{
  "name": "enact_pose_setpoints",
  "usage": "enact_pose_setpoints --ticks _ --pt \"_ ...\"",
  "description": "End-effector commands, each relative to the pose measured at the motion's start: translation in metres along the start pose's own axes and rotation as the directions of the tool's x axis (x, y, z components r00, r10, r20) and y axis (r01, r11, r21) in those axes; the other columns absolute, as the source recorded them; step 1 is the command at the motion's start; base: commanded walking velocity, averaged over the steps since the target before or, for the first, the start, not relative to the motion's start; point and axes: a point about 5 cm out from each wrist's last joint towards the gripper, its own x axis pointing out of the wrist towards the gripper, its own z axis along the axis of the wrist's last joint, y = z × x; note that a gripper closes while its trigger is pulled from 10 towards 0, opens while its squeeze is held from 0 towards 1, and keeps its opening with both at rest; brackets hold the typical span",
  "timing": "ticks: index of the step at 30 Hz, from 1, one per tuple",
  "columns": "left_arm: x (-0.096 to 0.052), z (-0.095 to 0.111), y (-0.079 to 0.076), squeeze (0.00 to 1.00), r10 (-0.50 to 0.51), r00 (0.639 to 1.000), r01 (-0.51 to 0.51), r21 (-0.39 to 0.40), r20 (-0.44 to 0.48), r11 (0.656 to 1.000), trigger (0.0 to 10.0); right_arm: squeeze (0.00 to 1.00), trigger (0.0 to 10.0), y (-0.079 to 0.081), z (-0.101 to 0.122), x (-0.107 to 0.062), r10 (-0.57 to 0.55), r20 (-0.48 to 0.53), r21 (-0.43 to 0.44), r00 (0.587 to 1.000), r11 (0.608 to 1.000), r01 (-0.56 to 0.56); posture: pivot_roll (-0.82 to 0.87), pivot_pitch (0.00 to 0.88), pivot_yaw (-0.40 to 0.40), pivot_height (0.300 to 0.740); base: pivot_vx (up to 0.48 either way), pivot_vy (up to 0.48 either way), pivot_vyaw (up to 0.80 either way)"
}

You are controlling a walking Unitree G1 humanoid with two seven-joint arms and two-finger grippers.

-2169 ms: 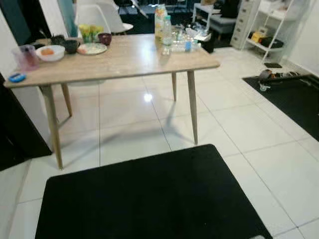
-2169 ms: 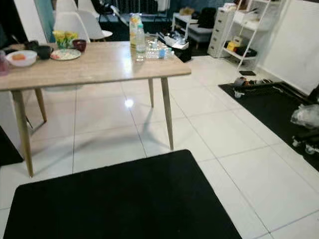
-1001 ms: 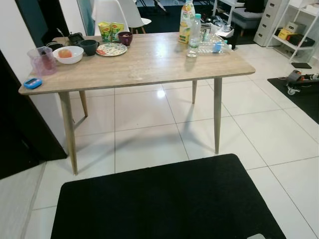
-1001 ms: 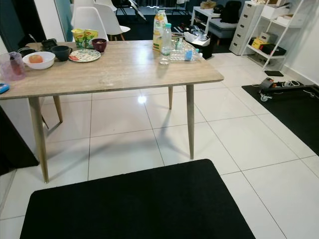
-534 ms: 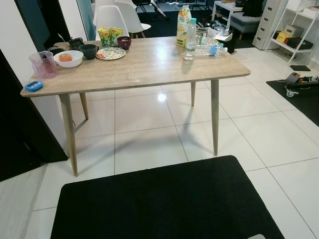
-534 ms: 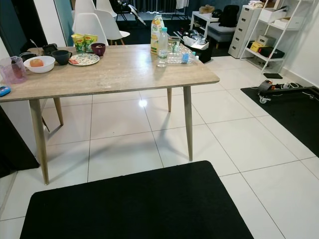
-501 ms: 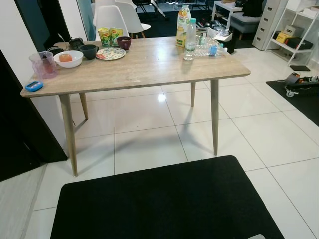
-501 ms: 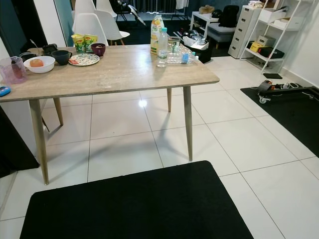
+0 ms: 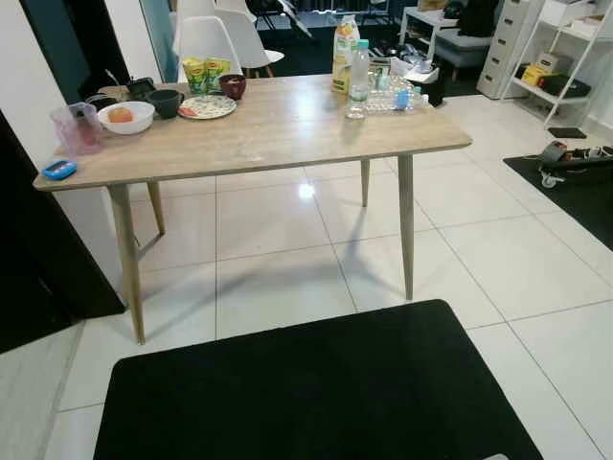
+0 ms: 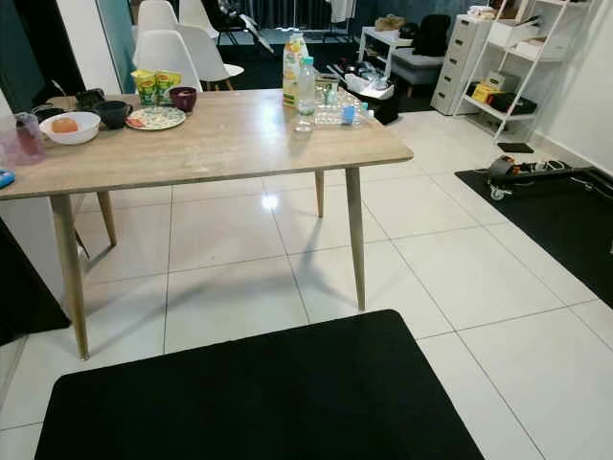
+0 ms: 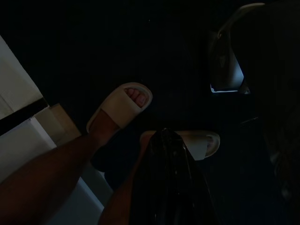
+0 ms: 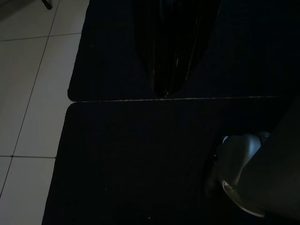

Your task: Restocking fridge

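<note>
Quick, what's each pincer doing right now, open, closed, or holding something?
Left pincer: shut, holding nothing, hanging idle above the black mat by a person's sandalled feet.
Right pincer: shut, holding nothing, hanging idle over the black mat.

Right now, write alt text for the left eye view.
A wooden table on white tiles holds a juice carton, water bottle, bowls and a patterned plate. A black mat lies in front.
</note>
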Motion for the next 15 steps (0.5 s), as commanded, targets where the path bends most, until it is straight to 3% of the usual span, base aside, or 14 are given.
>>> enact_pose_setpoints --ticks 1,15 --pt "0.0017 0.0382 -0.0054 0.00 -0.028 0.989 0.028 0.004 0.146 1.000 10.0 0.00 10.0 -0.0028 -0.0024 -0.0006 -0.011 -0.007 0.010 1.000 1.000 0.011 0.00 0.000 -0.037 0.740 0.247 0.000 0.00" --pt "0.0019 0.0397 -0.0065 0.00 -0.032 0.988 0.031 0.005 0.149 0.999 10.0 0.00 10.0 -0.0025 -0.0022 -0.0005 -0.010 -0.007 0.011 1.000 1.000 0.010 -0.01 0.000 -0.038 0.740 0.258 0.000 0.00"
